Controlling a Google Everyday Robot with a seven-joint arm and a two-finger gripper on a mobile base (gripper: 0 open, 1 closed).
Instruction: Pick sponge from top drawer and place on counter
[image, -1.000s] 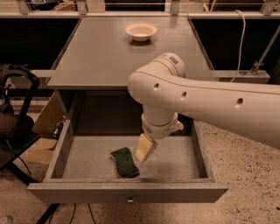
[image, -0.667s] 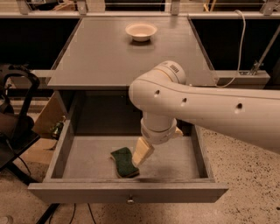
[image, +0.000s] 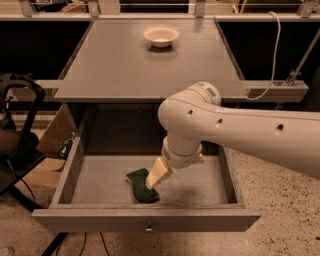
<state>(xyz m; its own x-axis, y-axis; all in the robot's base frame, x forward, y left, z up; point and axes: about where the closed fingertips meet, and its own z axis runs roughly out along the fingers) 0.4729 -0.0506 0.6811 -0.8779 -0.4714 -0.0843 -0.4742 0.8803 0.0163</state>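
In the open, wide, shallow grey wooden drawer (image: 75, 170), the white arm's tan hand (image: 151, 184) hangs over the dark green wavy-edged sponge (image: 140, 192); a white bowl (image: 161, 36) sits on the grey table (image: 125, 65).

You had the sponge (image: 141, 185) lying flat on the floor of the top drawer (image: 200, 186), left of the middle and near the front panel. Its dark green scouring face was up and its wavy outline sat at a slant to the drawer walls. The top drawer stood pulled out below the counter (image: 125, 65). It was wide, shallow and grey, with low side walls and a flat front panel carrying a small metal knob (image: 148, 230) at its centre. The counter was a broad, flat grey top above and behind the drawer. Your gripper (image: 156, 176) was down inside the drawer, its tan tip at the sponge's right edge; whether it touched the sponge could not be told.
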